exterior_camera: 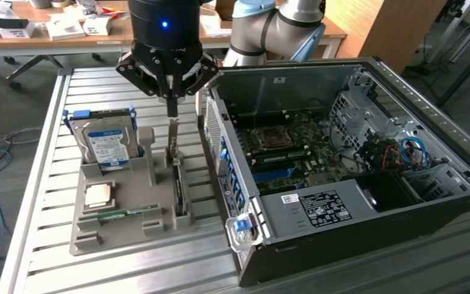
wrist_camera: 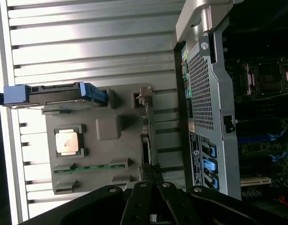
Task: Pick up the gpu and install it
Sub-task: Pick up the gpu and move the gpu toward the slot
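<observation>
Slatted metal makes up the surface (exterior_camera: 39, 159), with a cluttered desk behind it. On it, a grey holder tray (exterior_camera: 120, 236) carries a hard drive (exterior_camera: 104, 144) whose blue-and-white label is too small to read, a processor (exterior_camera: 98, 195) and a memory stick (exterior_camera: 120, 213). The gpu (exterior_camera: 176, 162) stands on edge in the tray's slot, so its faces are hidden. Fingers pressed together, the end effector (exterior_camera: 171, 110) hangs just over the card's upper end; contact is unclear. Beside the tray lies an open computer case (exterior_camera: 341, 257), its white sticker (exterior_camera: 325, 207) illegible.
</observation>
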{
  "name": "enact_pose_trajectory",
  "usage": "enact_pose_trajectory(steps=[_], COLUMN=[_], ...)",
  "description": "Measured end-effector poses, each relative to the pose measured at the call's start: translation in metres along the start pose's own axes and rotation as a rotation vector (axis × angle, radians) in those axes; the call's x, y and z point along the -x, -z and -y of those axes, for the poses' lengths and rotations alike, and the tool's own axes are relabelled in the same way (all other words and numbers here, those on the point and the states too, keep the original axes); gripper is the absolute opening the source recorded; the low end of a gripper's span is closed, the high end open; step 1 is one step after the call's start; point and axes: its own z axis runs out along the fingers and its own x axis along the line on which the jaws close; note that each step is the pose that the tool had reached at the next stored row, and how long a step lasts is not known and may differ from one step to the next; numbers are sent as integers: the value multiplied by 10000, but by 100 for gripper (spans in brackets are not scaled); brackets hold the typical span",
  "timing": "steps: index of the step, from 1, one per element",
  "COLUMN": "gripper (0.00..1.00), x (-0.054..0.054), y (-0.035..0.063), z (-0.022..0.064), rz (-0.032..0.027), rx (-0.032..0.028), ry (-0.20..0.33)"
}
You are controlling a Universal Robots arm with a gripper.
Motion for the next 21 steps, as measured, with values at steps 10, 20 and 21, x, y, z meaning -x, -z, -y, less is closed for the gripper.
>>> enact_pose_trajectory(steps=[10,20,21], gripper=[23,42,42], x=[0,1,1], y=[0,-51,-69], z=[0,4,5], rz=[-1,23,24], rx=[6,10,11], ry=[0,4,4])
